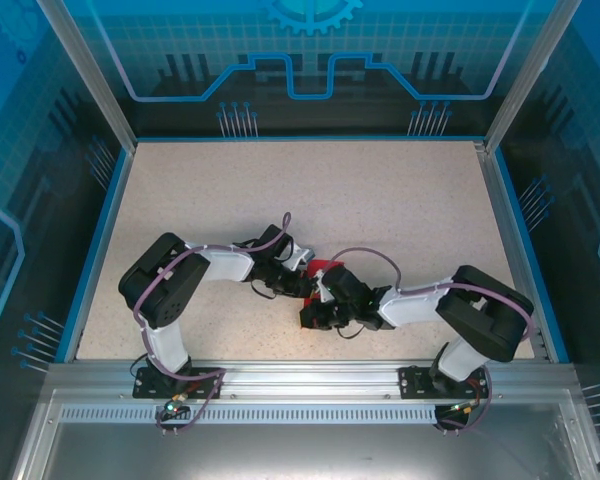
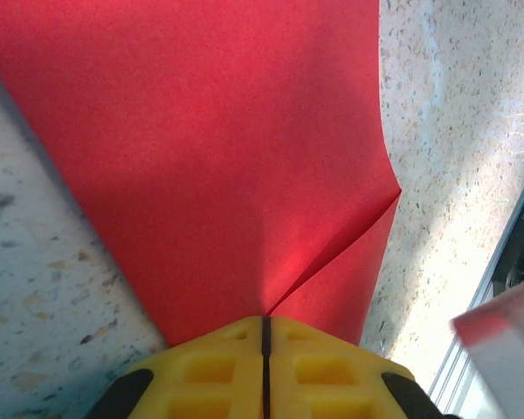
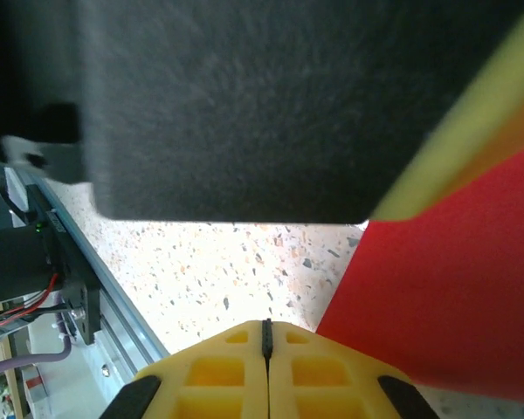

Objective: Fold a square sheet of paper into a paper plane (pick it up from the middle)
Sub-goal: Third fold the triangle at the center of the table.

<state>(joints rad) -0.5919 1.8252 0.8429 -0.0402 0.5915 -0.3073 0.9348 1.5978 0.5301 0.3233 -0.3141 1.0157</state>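
In left tool, red paper

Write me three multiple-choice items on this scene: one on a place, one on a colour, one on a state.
1. In the top view, the sheet of paper is
A. at the far left corner
B. on the table, near its middle and a little toward the near edge
C. on the metal rail

2. The sheet's colour is
A. red
B. blue
C. white

3. The left claw is
A. wide open
B. spread around a pen
C. shut, with the paper creased at its tips

Key:
1. B, because the sheet shows near the centre of the speckled surface, far from any corner.
2. A, because it is bright red in both wrist views.
3. C, because its yellow fingers meet with no gap and a fold runs out from them.
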